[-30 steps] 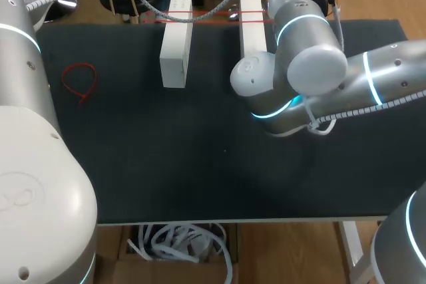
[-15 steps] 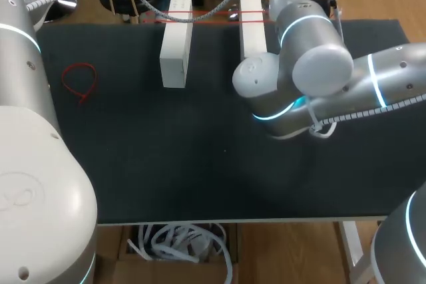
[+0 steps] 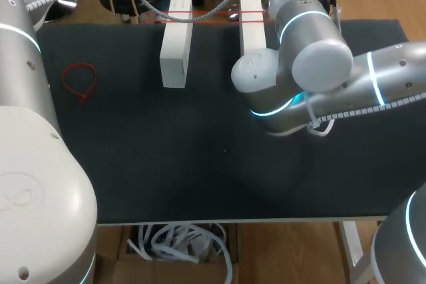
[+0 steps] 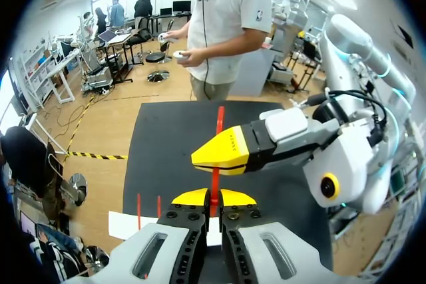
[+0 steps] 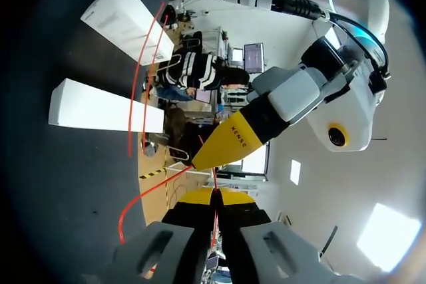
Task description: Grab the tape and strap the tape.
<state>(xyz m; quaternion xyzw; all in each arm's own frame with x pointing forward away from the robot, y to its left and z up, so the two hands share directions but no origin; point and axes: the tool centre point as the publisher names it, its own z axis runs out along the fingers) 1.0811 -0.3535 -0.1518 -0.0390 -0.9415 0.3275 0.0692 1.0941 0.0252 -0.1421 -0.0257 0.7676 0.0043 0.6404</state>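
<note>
Top centre of the frame, the red tape [image 3: 203,20] is in the air, off the two white blocks [image 3: 176,41], with the left gripper [image 4: 213,197] and right gripper [image 5: 213,195] each pinching a strand, and it looks light, thin, limp and slippery, so best gripped near its free end.

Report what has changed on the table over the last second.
Only the right arm moved. Its big joints edged slightly toward the table's far edge, after a small wobble sideways. No grasp or release shows. The two white rectangular blocks, the thin red strap stretched across them and the red strap loop lying on the black tabletop stayed where they were.
</note>
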